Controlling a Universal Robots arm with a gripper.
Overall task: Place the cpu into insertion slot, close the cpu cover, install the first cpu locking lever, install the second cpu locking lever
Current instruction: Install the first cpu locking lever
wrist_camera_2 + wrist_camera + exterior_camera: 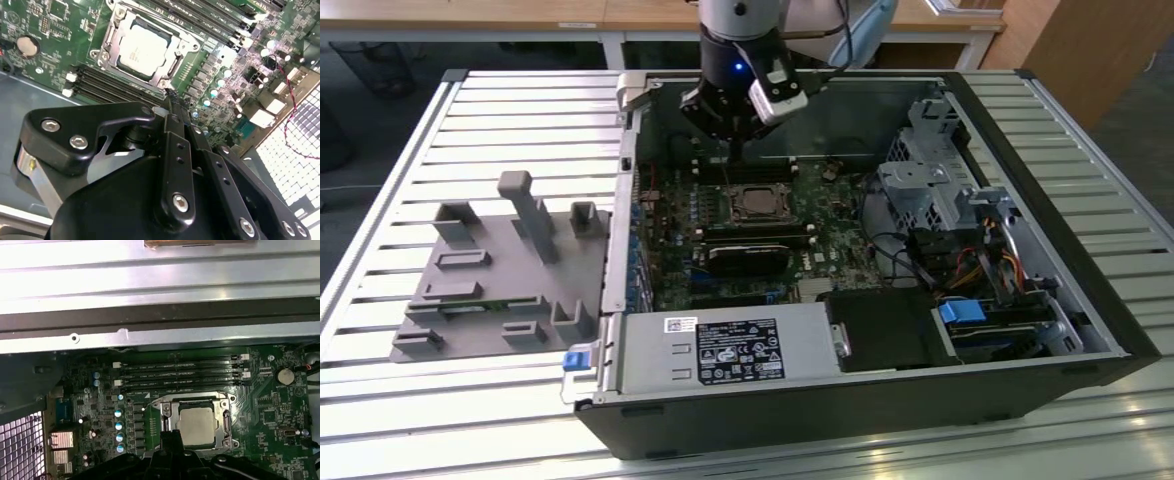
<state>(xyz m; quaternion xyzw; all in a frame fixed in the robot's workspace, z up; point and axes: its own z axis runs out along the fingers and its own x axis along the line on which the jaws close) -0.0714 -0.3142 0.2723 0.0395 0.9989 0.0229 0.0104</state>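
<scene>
The cpu (pixel 754 204) lies flat in the motherboard socket, its dull silver top showing in both wrist views (pixel 145 46) (pixel 198 425). The cpu cover (pixel 169 67) (pixel 223 424), a silvery frame, lies down around it. My gripper (pixel 738 160) hangs just above the board on the socket's far side in the exterior view. Its black fingers (pixel 170 125) are pressed together with nothing between them. Their tip (pixel 172 437) stands close to one corner of the socket frame. The locking levers look to lie down along the frame's edges.
The open computer case (pixel 1067 260) lies on a slatted table. Memory slots (pixel 180 375) run beside the socket. A black module (pixel 747 258), the power supply (pixel 720 352) and a drive cage with cables (pixel 941 195) surround the board. A grey fixture (pixel 494 270) stands at the exterior view's left.
</scene>
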